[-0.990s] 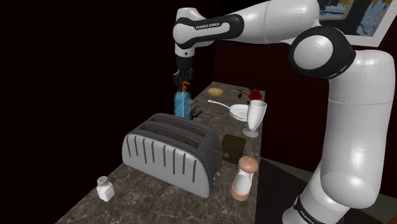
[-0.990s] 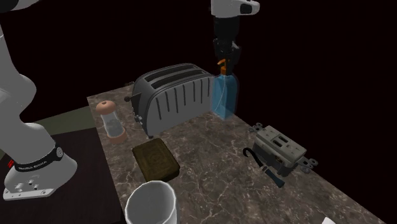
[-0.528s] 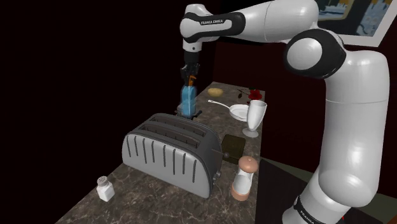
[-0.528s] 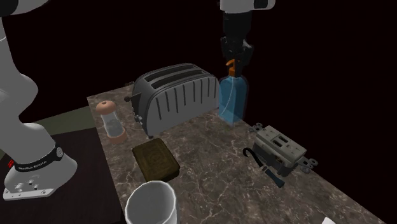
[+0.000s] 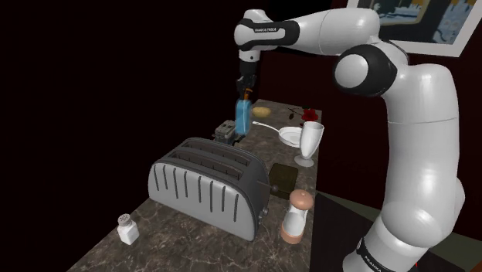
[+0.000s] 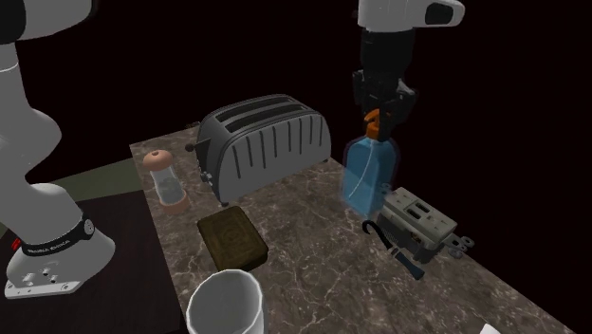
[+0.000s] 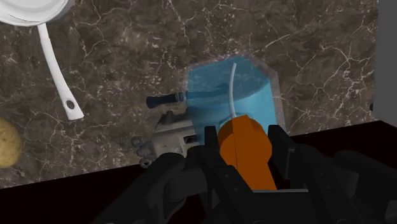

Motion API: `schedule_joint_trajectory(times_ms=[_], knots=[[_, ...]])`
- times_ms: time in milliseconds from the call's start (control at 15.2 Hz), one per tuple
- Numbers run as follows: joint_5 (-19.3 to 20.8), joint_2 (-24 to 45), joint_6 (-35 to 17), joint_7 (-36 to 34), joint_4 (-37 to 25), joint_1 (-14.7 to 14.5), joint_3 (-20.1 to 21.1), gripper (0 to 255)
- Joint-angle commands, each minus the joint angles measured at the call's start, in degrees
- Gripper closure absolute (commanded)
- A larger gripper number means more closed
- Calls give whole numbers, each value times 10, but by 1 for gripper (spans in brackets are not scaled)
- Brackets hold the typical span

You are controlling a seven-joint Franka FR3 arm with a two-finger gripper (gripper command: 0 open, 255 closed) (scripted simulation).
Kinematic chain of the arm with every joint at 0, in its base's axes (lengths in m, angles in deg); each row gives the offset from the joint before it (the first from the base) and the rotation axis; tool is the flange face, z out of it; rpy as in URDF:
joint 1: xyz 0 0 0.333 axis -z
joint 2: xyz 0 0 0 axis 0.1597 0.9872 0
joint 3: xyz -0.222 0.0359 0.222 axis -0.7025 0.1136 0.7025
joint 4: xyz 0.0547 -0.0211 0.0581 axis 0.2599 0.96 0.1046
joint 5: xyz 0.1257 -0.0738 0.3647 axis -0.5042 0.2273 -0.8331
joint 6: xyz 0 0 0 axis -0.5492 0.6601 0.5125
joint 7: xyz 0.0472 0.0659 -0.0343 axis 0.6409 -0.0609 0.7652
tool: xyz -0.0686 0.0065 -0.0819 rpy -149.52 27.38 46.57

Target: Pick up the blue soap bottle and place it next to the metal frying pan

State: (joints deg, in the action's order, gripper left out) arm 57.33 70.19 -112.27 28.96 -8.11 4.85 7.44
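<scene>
A translucent blue soap bottle with an orange top hangs above the marble counter, and my gripper is shut on that top. In the second exterior view the bottle hangs under the gripper, just beside a grey switch box. The wrist view has the fingers clasping the orange top, with the blue body below. The frying pan is drawn white and lies on the counter a little beyond the bottle, its long handle pointing toward it.
A grey toaster stands mid-counter. The grey switch box with a dark tool lies under the bottle. A white goblet, a pepper mill, a salt shaker, a dark square block and a yellowish lump are also here.
The gripper has carried the bottle away from the toaster, toward the shoulder view's right and the pan, and it now hangs by the switch box.
</scene>
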Motion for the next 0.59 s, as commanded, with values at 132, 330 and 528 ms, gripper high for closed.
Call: schedule_joint_trajectory(times_ms=[132,330,528], knots=[[-9,48,27,45,-76,35,-10,255],[-16,98,59,76,-157,63,-15,255],[-20,133,73,93,-207,80,-18,255]])
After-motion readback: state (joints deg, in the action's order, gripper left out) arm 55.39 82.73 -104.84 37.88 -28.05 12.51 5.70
